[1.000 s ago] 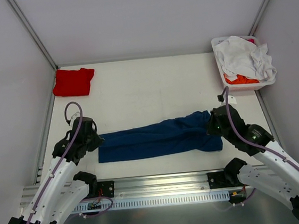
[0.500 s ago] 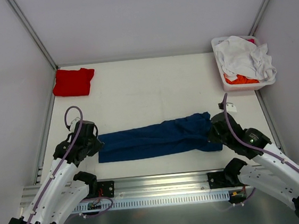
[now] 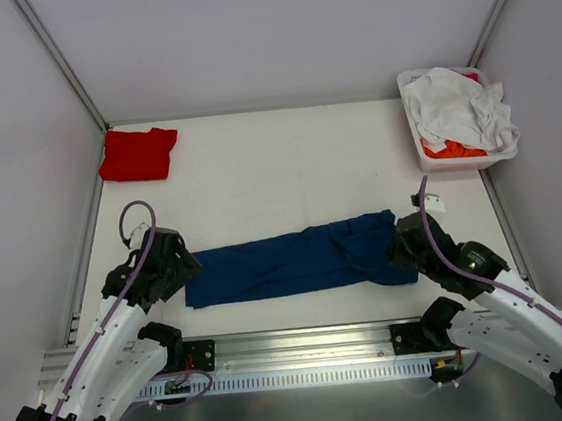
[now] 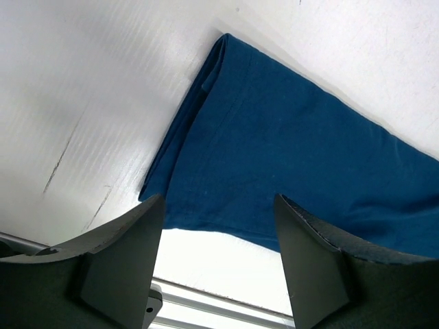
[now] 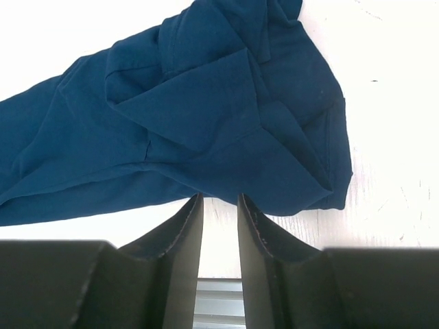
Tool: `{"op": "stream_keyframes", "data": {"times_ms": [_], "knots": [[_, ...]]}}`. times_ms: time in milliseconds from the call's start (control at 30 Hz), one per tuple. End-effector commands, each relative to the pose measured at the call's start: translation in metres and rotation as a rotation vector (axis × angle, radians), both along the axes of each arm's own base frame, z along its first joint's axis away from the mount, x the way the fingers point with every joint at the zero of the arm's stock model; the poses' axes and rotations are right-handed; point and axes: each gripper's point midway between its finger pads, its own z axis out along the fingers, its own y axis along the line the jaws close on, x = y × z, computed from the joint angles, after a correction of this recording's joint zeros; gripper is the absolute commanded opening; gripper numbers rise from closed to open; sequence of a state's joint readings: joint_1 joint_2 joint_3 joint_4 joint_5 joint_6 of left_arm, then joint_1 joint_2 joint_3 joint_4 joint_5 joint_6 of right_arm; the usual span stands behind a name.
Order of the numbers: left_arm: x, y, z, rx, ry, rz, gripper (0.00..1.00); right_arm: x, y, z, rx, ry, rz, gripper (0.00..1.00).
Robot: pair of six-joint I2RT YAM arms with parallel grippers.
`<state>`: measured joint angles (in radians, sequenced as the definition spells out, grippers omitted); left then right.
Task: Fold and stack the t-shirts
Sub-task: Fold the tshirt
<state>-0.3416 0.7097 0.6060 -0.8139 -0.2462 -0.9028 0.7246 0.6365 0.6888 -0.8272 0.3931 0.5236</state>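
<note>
Navy blue cloth lies in a long strip on the white surface (image 3: 287, 170). Left end effector (image 4: 219, 200) gapes wide over its left end. Right end effector (image 5: 219, 199), narrow and empty, faces the rumpled right end, where pinching one layer could undo folds.

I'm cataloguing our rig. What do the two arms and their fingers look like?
The left arm and right arm have white rounded shells, black joints and a lilac cable looped along each. The fingers are dark grey plastic wedges.
</note>
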Motion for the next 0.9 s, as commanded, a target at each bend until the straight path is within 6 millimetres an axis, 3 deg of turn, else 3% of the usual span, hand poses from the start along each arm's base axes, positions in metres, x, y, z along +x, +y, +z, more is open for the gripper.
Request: {"op": "stream_keyframes", "data": {"times_ms": [0, 467, 700, 867], "knots": [[-0.002, 0.004, -0.005, 0.034, 0.02, 0.007, 0.65, 0.005, -0.001, 0.0, -0.027, -0.014, -0.001, 0.3], [0.021, -0.011, -0.015, 0.027, 0.024, -0.067, 0.67, 0.046, 0.054, -0.017, -0.052, 0.036, 0.136, 0.34], [0.022, -0.014, -0.033, 0.033, 0.066, -0.082, 0.68, 0.047, 0.057, -0.039, -0.064, 0.089, 0.121, 0.35], [0.028, -0.02, -0.051, 0.037, 0.105, -0.109, 0.68, 0.049, 0.069, -0.043, -0.023, 0.096, 0.144, 0.36]]}}
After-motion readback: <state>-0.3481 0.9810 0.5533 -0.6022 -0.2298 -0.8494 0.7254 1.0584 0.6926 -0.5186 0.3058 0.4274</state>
